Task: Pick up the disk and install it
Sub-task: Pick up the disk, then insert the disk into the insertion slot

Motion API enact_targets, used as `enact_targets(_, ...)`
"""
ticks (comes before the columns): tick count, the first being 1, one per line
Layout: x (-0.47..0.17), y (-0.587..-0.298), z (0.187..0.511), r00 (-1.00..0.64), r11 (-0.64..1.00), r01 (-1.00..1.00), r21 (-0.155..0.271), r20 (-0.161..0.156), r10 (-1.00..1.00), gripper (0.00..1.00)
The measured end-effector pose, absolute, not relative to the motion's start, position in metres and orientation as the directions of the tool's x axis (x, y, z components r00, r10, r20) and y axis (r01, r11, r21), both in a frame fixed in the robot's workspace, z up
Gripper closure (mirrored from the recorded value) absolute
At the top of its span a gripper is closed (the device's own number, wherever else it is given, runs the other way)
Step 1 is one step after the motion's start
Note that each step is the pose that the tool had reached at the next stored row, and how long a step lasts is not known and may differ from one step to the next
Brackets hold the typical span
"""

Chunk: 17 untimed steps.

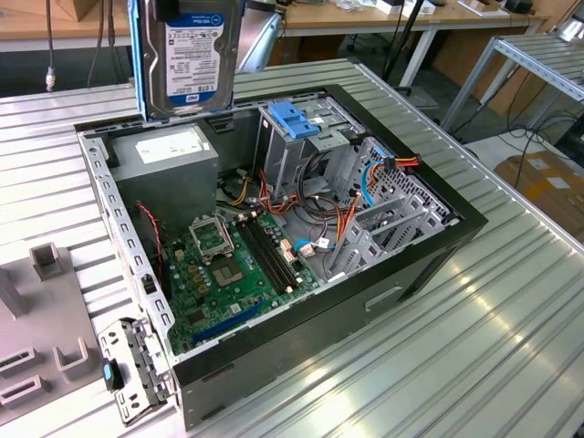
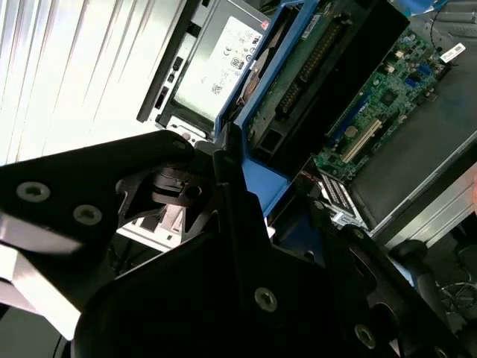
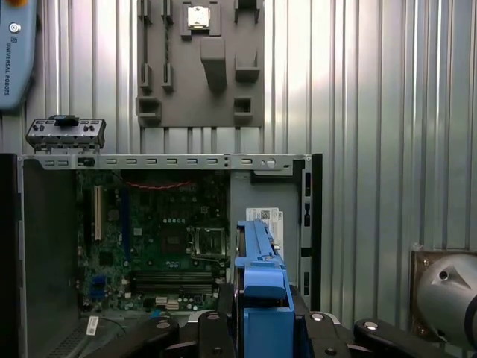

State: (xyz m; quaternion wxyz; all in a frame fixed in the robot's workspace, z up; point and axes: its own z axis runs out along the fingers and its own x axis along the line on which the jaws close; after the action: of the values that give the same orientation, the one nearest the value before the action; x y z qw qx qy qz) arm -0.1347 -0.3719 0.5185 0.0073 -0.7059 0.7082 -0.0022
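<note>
Above the case (image 1: pixel 301 351), over its far corner at the exterior view's left, the disk (image 1: pixel 192 55) hangs upright, clamped in the gripper (image 3: pixel 262 322). Step, as judged: carrying; seating calls for alignment with the drive cage (image 1: pixel 283 155).

You see the disk (image 1: pixel 189 55), upper left of the exterior view, in silver metal with a glossy paper label (image 1: pixel 193 71) and a blue plastic rail (image 1: pixel 137 64). The ribbed metal surface (image 1: pixel 474 319) gleams, and the case (image 1: pixel 301 339) looks matt black.
</note>
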Motion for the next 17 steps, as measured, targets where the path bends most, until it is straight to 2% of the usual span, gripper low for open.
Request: enact_targets(17,-0.117,-0.383,0.518,-0.003,0.003,-1.000,-0.013,-0.007,-1.000,0.63)
